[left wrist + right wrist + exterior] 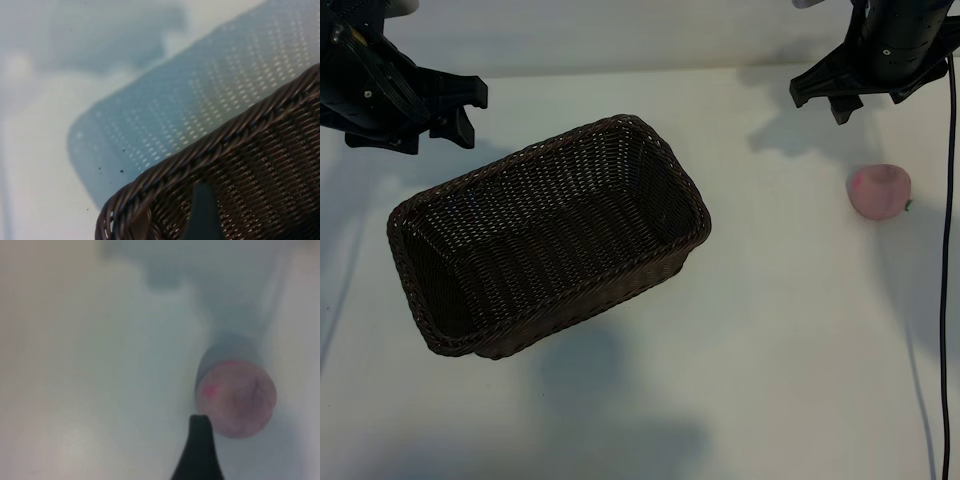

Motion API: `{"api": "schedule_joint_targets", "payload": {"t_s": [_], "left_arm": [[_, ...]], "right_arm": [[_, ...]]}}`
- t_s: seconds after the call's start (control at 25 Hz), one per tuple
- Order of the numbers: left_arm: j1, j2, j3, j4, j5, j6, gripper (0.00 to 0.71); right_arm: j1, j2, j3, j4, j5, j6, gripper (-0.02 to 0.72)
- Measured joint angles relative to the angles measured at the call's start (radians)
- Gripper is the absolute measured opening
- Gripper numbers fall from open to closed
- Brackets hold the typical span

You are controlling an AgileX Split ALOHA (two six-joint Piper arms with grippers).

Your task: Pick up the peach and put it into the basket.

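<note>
Basket nearest camera, mid tabletop | peach lies just below right hand, fingers spread, empty | left hand spread, empty, farther, beside basket

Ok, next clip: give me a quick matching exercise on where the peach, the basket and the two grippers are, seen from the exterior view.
Things:
1. peach
2. basket
3. left gripper
4. right gripper

Places:
A. top left, above the table, near one basket corner
B. left of centre on the table, nothing inside
C. far right, alone on the table
D. top right, up above the pink fruit

Pairs: 1-C, 2-B, 3-A, 4-D
</note>
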Motion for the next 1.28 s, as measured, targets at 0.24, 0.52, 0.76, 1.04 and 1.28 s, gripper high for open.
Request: {"api": "schedule_joint_targets", "payload": {"t_s": [0.24, 0.52, 0.76, 1.04, 1.28], "left_arm": [[0.0, 0.0, 0.0, 0.0, 0.0, 0.0, 0.529], [0.0, 0.0, 0.0, 0.0, 0.0, 0.0, 0.529], [0.0, 0.0, 0.0, 0.0, 0.0, 0.0, 0.529], [0.0, 0.0, 0.0, 0.0, 0.0, 0.0, 0.529], [0.0, 0.0, 0.0, 0.0, -0.006, 0.002, 0.529]], "right_arm": [[0.0, 0.0, 0.0, 0.0, 0.0, 0.0, 0.556], [0.0, 0.0, 0.0, 0.0, 0.014, 0.0, 0.556], [0.0, 0.0, 0.0, 0.0, 0.016, -0.001, 0.556], [0.0, 0.0, 0.0, 0.0, 0.017, 0.0, 0.556], [0.0, 0.0, 0.0, 0.001, 0.019, 0.0, 0.556]]}}
